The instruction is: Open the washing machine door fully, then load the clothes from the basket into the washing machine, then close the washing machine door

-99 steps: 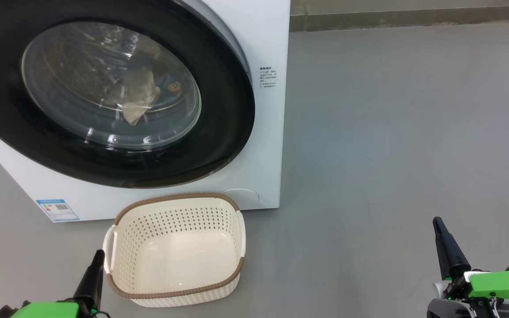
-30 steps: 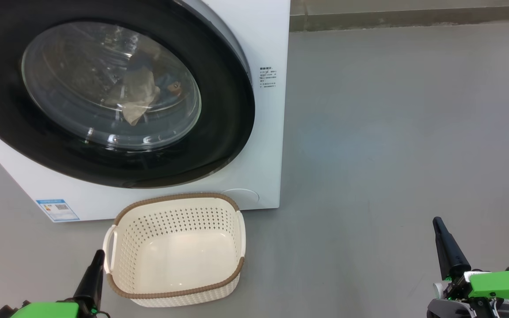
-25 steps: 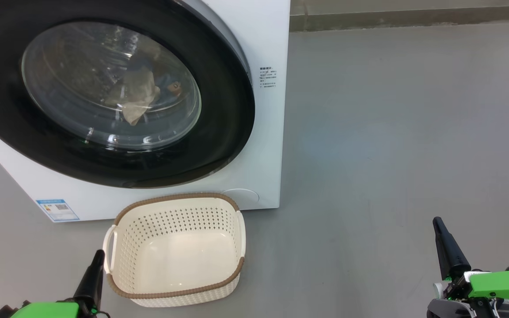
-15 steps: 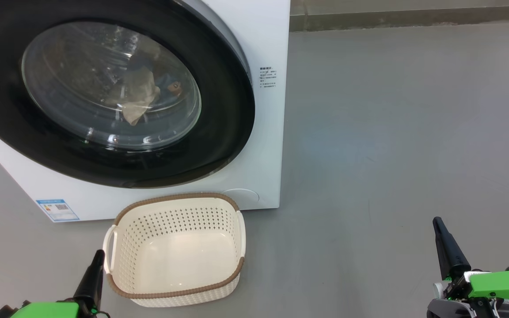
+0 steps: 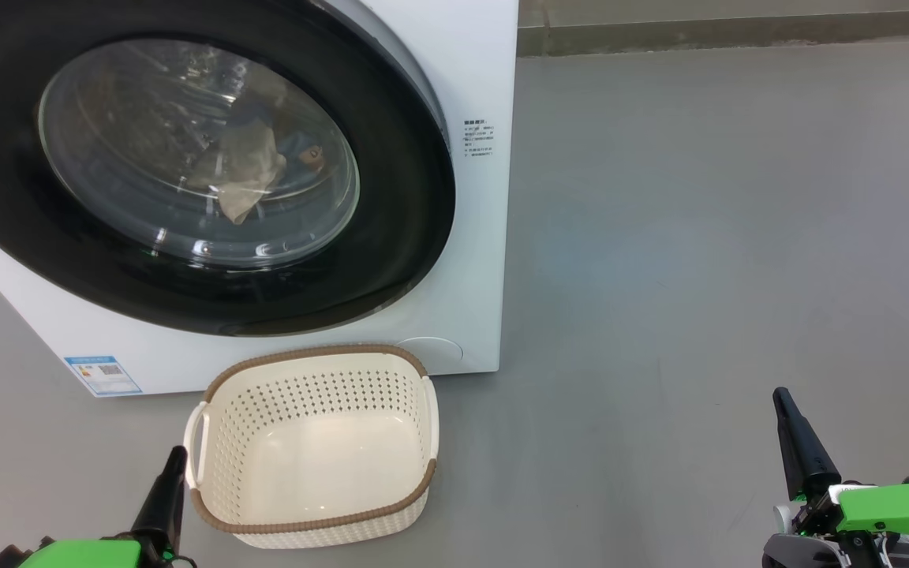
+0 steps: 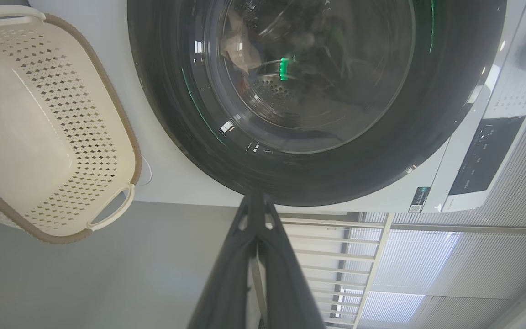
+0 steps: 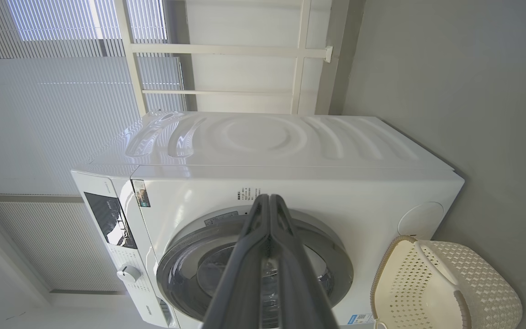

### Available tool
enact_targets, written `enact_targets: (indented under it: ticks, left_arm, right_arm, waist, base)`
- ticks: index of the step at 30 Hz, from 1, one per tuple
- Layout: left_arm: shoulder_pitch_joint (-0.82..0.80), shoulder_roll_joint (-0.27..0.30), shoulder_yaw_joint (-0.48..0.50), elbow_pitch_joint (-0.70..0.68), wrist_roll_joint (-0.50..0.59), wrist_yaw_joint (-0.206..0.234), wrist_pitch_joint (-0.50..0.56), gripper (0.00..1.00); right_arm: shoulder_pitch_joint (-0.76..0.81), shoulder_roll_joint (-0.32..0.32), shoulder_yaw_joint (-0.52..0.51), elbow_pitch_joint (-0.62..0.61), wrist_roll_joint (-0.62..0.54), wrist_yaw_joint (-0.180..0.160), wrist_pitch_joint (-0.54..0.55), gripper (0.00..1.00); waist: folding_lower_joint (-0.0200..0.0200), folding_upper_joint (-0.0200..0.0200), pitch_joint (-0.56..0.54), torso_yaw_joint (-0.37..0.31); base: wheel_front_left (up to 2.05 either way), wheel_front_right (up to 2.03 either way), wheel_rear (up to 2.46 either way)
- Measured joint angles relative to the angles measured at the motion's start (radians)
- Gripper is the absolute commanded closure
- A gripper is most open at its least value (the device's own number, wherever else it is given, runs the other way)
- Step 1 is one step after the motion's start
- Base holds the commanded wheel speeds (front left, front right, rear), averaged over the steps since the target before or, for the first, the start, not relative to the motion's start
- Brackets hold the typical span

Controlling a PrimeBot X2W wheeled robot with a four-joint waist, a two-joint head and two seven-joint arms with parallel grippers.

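The washing machine (image 5: pixel 474 260) stands at the left, and its door (image 5: pixel 403 237) lies flush against the front. Through the door's glass I see the clothes (image 5: pixel 245 170), a cream piece and a blue one, lying in the drum. The basket (image 5: pixel 312 349) sits on the floor right in front of the machine with nothing in it. My left gripper (image 5: pixel 178 454) is shut, held above the basket, level with the machine's door. My right gripper (image 5: pixel 779 394) is shut too, far to the right over the floor. In the left wrist view the left gripper (image 6: pixel 256 198) points at the door's (image 6: pixel 167 100) lower rim.
Grey floor (image 5: pixel 699 237) runs from the machine's right side to a wall skirting (image 5: pixel 738 35) at the back. The right wrist view shows the machine's control panel (image 7: pixel 107 217) with a knob (image 7: pixel 128 273), and white window frames (image 7: pixel 226 48) with blinds behind.
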Motion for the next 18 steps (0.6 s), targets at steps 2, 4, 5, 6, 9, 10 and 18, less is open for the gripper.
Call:
enact_targets:
  ticks: [2, 4, 5, 6, 9, 10, 18]
  left_arm:
    - [0.0, 0.0, 0.0, 0.0, 0.0, 0.0, 0.0, 1.0]
    - [0.0, 0.0, 0.0, 0.0, 0.0, 0.0, 0.0, 1.0]
    - [0.0, 0.0, 0.0, 0.0, 0.0, 0.0, 0.0, 1.0]
    - [0.0, 0.0, 0.0, 0.0, 0.0, 0.0, 0.0, 1.0]
    - [0.0, 0.0, 0.0, 0.0, 0.0, 0.0, 0.0, 1.0]
    - [0.0, 0.0, 0.0, 0.0, 0.0, 0.0, 0.0, 1.0]
    - [0.0, 0.0, 0.0, 0.0, 0.0, 0.0, 0.0, 1.0]
  right_arm:
    - [0.0, 0.0, 0.0, 0.0, 0.0, 0.0, 0.0, 1.0]
    - [0.0, 0.0, 0.0, 0.0, 0.0, 0.0, 0.0, 1.0]
    - [0.0, 0.0, 0.0, 0.0, 0.0, 0.0, 0.0, 1.0]
    - [0.0, 0.0, 0.0, 0.0, 0.0, 0.0, 0.0, 1.0]
    - [0.0, 0.0, 0.0, 0.0, 0.0, 0.0, 0.0, 1.0]
    - [0.0, 0.0, 0.0, 0.0, 0.0, 0.0, 0.0, 1.0]
    - [0.0, 0.0, 0.0, 0.0, 0.0, 0.0, 0.0, 1.0]
  waist:
    - [0.0, 0.0, 0.0, 0.0]
    - [0.0, 0.0, 0.0, 0.0]
    - [0.0, 0.0, 0.0, 0.0]
    - [0.0, 0.0, 0.0, 0.0]
    - [0.0, 0.0, 0.0, 0.0]
    - [0.0, 0.0, 0.0, 0.0]
    - [0.0, 0.0, 0.0, 0.0]
  base:
    - [0.0, 0.0, 0.0]
    - [0.0, 0.0, 0.0]
    - [0.0, 0.0, 0.0]
    - [0.0, 0.0, 0.0]
    - [0.0, 0.0, 0.0]
    - [0.0, 0.0, 0.0]
    - [0.0, 0.0, 0.0]
